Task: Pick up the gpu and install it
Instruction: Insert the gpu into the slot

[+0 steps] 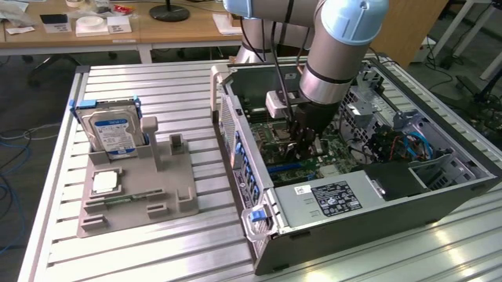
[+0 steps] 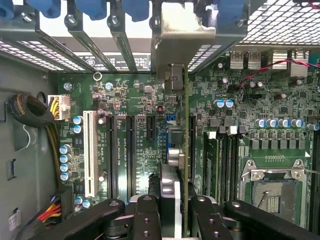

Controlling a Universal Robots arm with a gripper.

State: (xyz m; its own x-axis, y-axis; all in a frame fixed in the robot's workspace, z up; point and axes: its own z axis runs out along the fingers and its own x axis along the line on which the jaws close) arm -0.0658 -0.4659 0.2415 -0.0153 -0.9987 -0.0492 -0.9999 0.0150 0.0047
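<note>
The gpu (image 2: pixel 185 125) is seen edge-on as a thin green card with its metal bracket (image 2: pixel 182 30) at the case's rear slot openings. My gripper (image 2: pixel 175 206) is shut on it, one black finger (image 2: pixel 146 215) on each side of the card. The card stands upright over the motherboard's (image 2: pixel 140 100) black expansion slots; whether it sits in a slot I cannot tell. In the exterior view the gripper (image 1: pixel 304 144) reaches down into the open computer case (image 1: pixel 377 235), just above the motherboard.
A grey fixture (image 1: pixel 176 176) on the exterior view's left holds a hard drive (image 1: pixel 114 132), a processor (image 1: pixel 104 182) and a memory stick (image 1: pixel 126 198). Inside the case are the power supply (image 1: pixel 330 200), blue cables (image 1: pixel 415 144), a white slot (image 2: pixel 90 152) and the processor socket (image 2: pixel 270 192).
</note>
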